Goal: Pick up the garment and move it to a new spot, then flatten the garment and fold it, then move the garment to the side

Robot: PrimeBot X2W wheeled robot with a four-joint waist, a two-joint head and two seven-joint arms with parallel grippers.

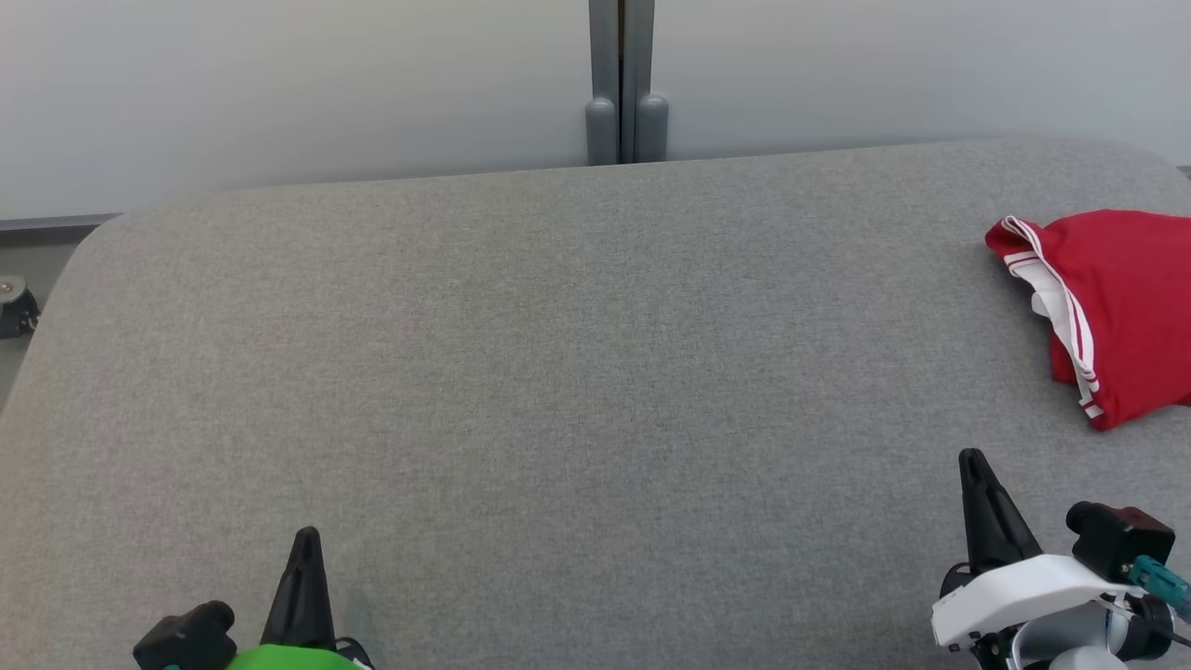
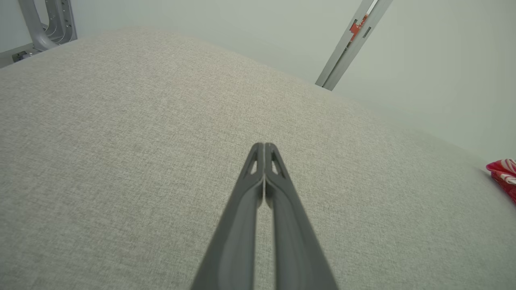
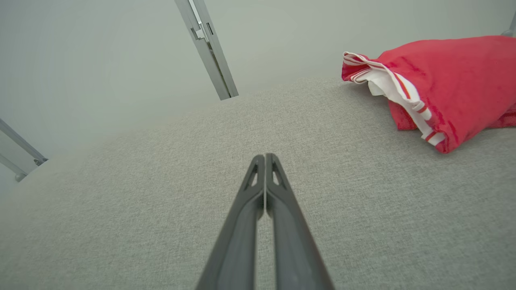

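Softly folded red garment (image 1: 1121, 312) with white-striped trim on woven grey table (image 1: 558, 372).

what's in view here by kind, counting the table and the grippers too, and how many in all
garment, red with white trim: 1
grippers: 2 (left gripper, right gripper, both shut and holding nothing)
grey padded table: 1
total: 4

Lab-like test space, grey fabric-covered table (image 1: 558, 326), plain pale wall panels (image 1: 279, 84), metal post (image 1: 622, 74)
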